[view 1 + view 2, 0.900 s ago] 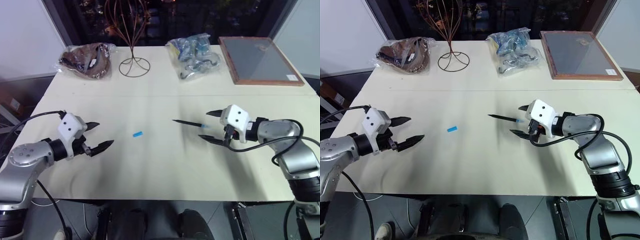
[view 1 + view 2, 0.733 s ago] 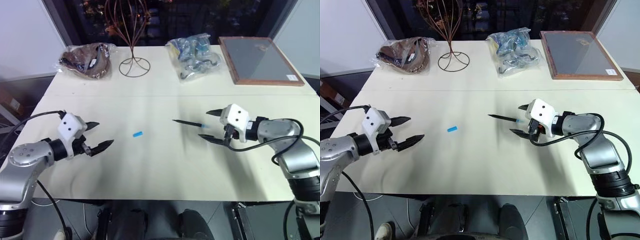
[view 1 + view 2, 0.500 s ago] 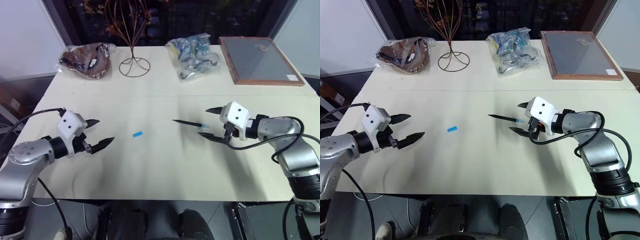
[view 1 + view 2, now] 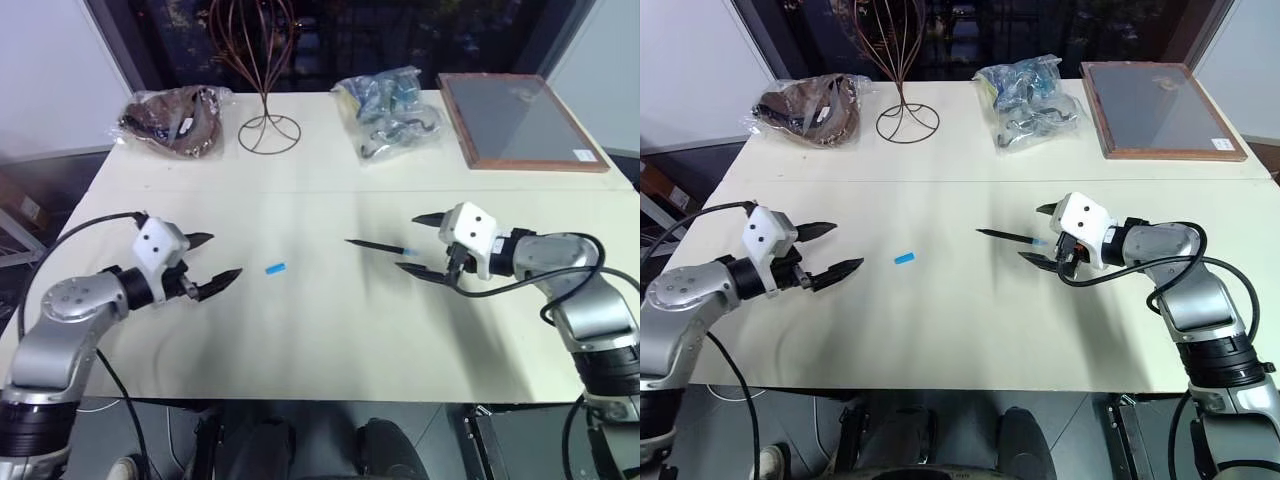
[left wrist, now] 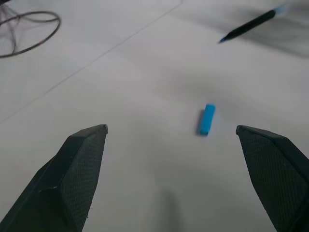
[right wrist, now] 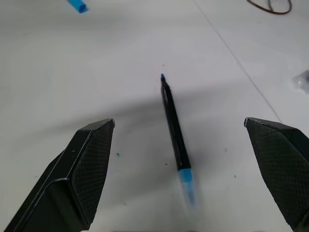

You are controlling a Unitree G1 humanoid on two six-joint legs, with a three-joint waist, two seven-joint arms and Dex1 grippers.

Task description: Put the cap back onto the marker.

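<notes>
The cap (image 4: 275, 268), a tiny bright blue cylinder, lies on the pale table (image 4: 320, 340) left of centre. My left gripper (image 4: 222, 257) hovers a short way to its left, open and empty, with the cap (image 5: 207, 119) ahead of its fingers. The marker (image 4: 375, 245), a thin black stick with a light-blue end, lies right of centre with its tip toward the cap. My right gripper (image 4: 408, 243) is open well above the table by the marker's blue end without touching it; the marker (image 6: 174, 128) lies below and ahead of the spread fingers.
Along the far edge stand a brown bag (image 4: 175, 118), a wire stand (image 4: 268, 130), a clear bag of blue items (image 4: 392, 112) and a wood-framed panel (image 4: 520, 120). A seam line crosses the table behind the marker.
My left gripper has moved right, closer to the cap, still open. The right gripper has stayed by the marker's blue end. Cap and marker have not moved.
</notes>
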